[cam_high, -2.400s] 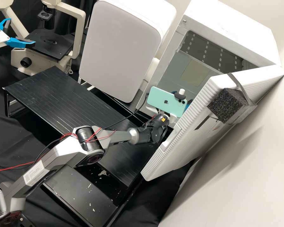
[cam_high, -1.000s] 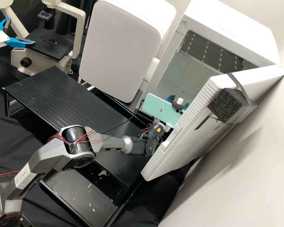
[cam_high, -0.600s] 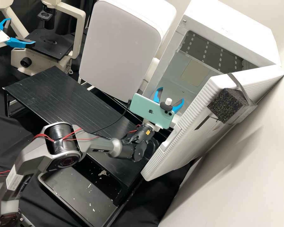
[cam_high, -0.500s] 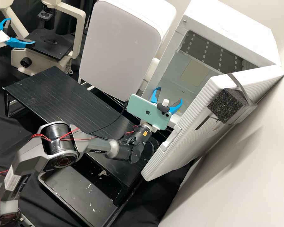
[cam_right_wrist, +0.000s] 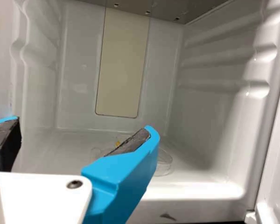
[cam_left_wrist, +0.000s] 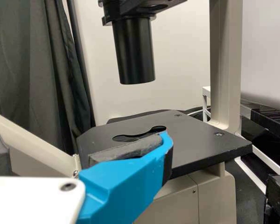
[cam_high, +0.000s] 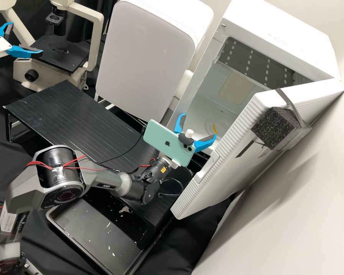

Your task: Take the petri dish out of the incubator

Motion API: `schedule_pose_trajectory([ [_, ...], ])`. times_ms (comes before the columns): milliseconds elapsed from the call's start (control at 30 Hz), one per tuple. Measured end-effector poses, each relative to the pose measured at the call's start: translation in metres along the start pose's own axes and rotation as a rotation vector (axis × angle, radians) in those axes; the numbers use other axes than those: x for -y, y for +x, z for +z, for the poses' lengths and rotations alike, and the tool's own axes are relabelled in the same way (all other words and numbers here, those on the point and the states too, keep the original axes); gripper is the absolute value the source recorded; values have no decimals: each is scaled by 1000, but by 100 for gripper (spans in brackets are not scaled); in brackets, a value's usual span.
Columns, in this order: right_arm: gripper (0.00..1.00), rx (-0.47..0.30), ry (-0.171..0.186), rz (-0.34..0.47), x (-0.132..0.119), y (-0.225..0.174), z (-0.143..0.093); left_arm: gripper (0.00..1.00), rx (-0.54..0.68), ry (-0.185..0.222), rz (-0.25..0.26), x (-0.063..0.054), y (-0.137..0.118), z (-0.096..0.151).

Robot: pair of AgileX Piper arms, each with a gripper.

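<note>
At the mouth of the white incubator point(cam_high: 197, 89), my right gripper point(cam_high: 200, 125) stands open in the high view. Beyond its fingers, a clear petri dish point(cam_high: 209, 127) with a yellow mark lies on the incubator floor. In the right wrist view, the open right gripper point(cam_right_wrist: 84, 126) has nothing between its fingers, and the clear dish point(cam_right_wrist: 164, 164) is partly hidden behind one blue finger. My left gripper point(cam_high: 26, 38) is open beside the microscope in the high view; in the left wrist view the left gripper point(cam_left_wrist: 81, 135) holds nothing in front of the microscope stage.
The incubator door point(cam_high: 233, 164) stands open at the right of the right gripper. A closed grey-white cabinet point(cam_high: 145, 61) is beside the incubator. Left of it are the microscope point(cam_high: 61, 53) and a black raised platform point(cam_high: 65, 114), with a black tray point(cam_high: 95, 229) nearer the camera.
My right arm has drawn back from the incubator, down and left in the high view, and both its fingers now show. The dish has come into view there. The left gripper has kept still.
</note>
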Motion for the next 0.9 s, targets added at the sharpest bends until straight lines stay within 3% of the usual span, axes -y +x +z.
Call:
schedule_pose_trajectory([
  [267,100,-7,-13,19,-2,-1,0,100,0,0,0,0,0,0],
  [900,100,0,14,20,7,-4,16,100,0,0,0,0,0,0],
])
